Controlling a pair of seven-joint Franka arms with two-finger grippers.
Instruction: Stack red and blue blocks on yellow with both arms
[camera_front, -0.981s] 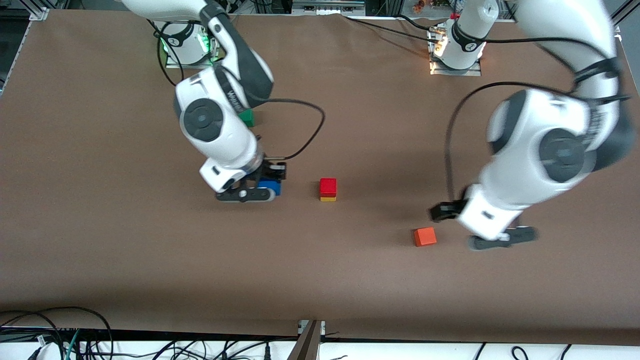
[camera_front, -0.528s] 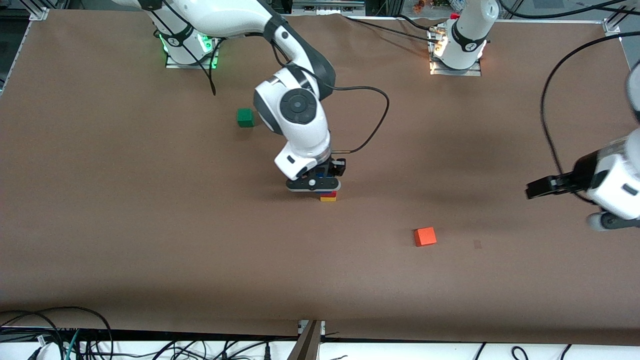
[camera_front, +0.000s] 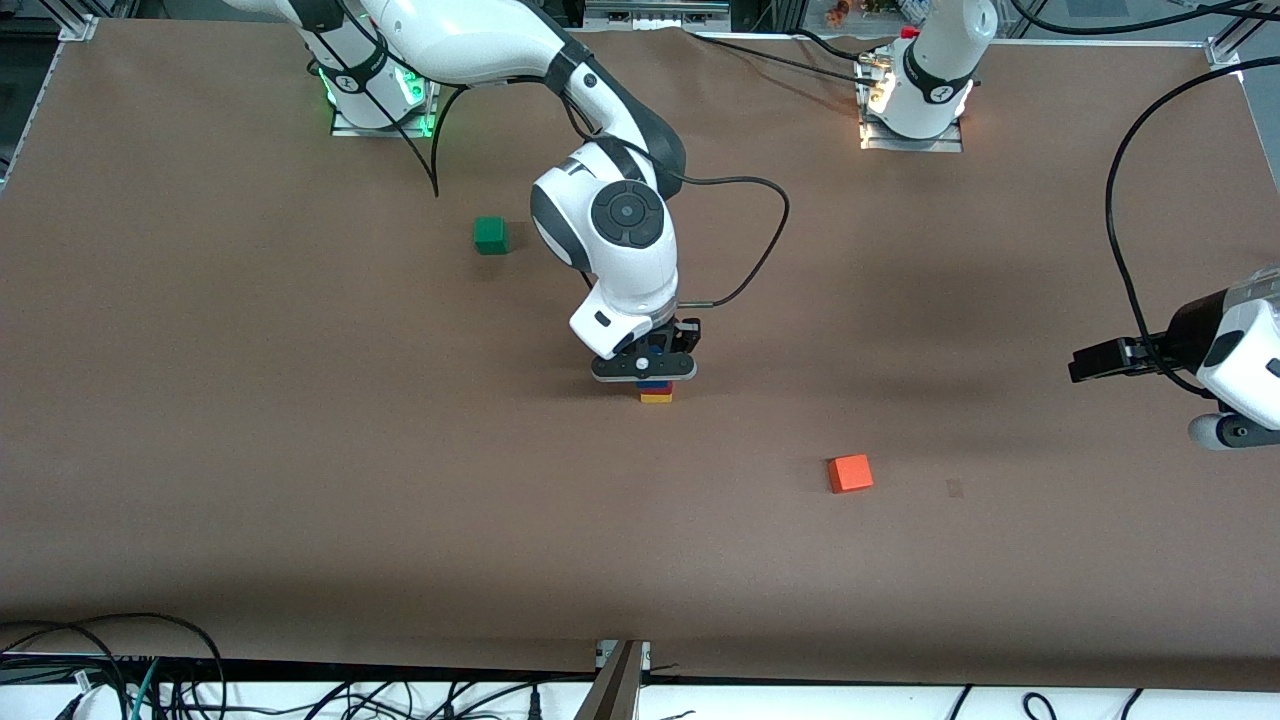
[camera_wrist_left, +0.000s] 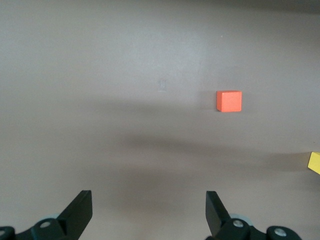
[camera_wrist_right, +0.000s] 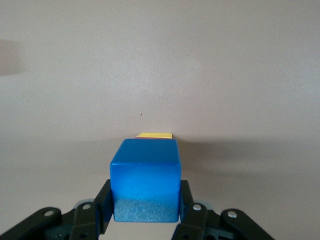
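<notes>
Right claw (camera_front: 645, 372), clamped on the blue block (camera_wrist_right: 145, 180), is held directly over the red block (camera_front: 664, 386) on yellow (camera_front: 656, 398); left claw (camera_wrist_left: 149, 212), spread wide, is parked at its own end of the surface (camera_front: 200, 450)

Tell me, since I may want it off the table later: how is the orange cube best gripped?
Probably from straight above, fingers closing on two opposite vertical side faces. The orange cube sits flat on the table, alone, with bare surface around it, so either pair of faces is reachable. The open left gripper is near that end; the right gripper is shut on the blue cube.
</notes>
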